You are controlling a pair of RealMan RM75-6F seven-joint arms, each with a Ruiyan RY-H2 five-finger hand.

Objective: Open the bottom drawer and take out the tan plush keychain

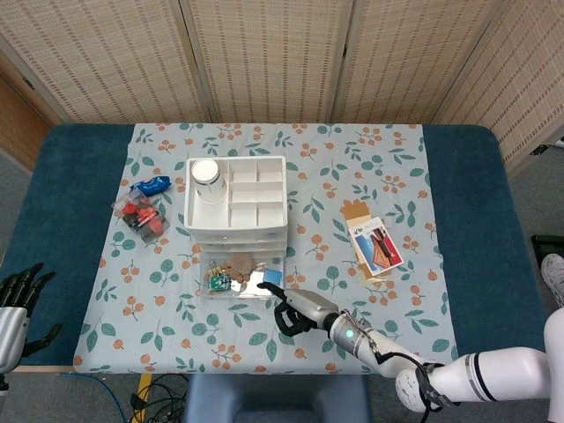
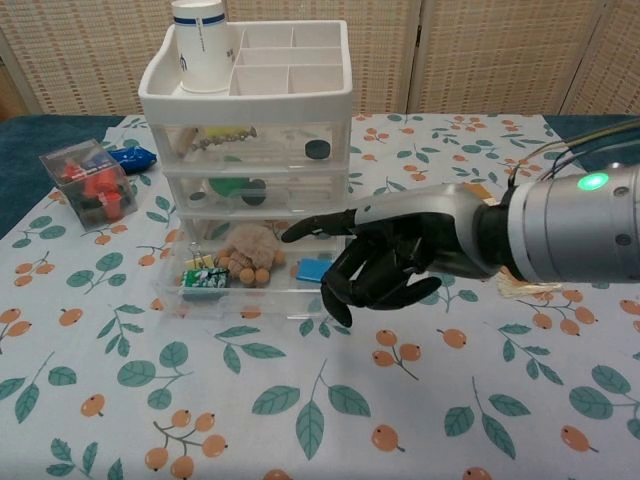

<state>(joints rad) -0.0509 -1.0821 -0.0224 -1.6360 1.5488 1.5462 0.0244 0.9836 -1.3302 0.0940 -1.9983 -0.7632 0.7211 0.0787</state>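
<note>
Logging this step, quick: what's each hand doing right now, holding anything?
Left hand: open, fingers apart, holding nothing, off by the table's near edge.
Right hand: open, holding nothing, one finger extended over the pulled-out bottom drawer.
</note>
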